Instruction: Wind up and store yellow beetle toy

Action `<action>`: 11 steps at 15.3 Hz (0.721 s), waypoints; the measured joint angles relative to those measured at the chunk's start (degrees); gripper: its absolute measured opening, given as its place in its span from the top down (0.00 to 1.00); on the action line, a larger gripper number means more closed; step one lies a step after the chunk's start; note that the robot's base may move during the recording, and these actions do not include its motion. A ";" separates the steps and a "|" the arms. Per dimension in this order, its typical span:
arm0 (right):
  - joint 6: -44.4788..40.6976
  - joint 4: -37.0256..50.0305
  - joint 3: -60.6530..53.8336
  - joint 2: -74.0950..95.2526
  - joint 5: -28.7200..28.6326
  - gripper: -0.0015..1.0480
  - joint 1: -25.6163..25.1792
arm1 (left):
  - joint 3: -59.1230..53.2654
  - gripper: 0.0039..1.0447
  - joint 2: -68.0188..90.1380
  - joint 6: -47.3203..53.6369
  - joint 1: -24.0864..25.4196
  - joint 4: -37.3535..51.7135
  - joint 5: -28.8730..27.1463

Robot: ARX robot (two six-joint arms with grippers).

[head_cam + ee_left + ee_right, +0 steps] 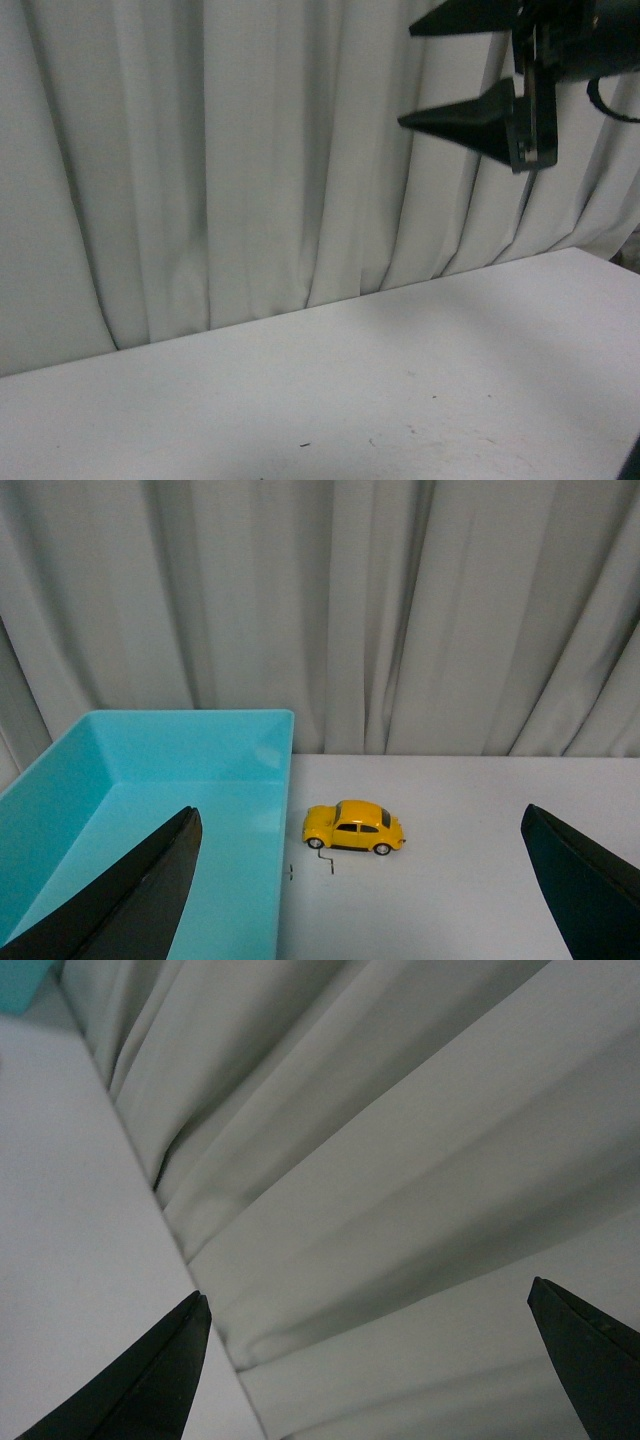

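The yellow beetle toy (354, 827) is sitting ungrasped on the worktop (470, 890) just beside the turquoise bin (190, 714), so the approach is only beginning. The left gripper (358, 812) and right gripper (405, 76) are both showing spread, empty jaws; the left, facing the toy, is needing to descend onto it.

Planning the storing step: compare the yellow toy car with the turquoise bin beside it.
The yellow beetle toy is small and rounded; the turquoise bin is far larger and straight-walled. The toy is glossy yellow with dark windows; the bin is plain turquoise. The toy stands on wheels; the bin is open-topped. Both rest on the white table.
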 joint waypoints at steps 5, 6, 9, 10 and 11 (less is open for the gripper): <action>34.82 16.72 -14.47 -18.51 21.03 0.19 8.15 | 0.00 0.06 0.00 0.00 0.00 0.00 0.02; 44.39 17.27 -20.28 -23.89 32.61 0.30 12.26 | 0.00 0.06 0.00 0.00 0.00 0.00 -0.02; 58.77 21.09 -35.87 -35.12 53.40 0.66 16.63 | 0.00 0.06 0.00 0.00 0.00 0.02 0.00; 59.95 21.92 -38.62 -36.44 53.37 0.76 16.57 | 0.00 0.06 0.00 0.00 0.00 0.00 0.02; 60.54 22.56 -41.38 -38.10 53.35 0.88 16.61 | 0.00 0.06 0.00 -0.02 0.00 0.00 -0.07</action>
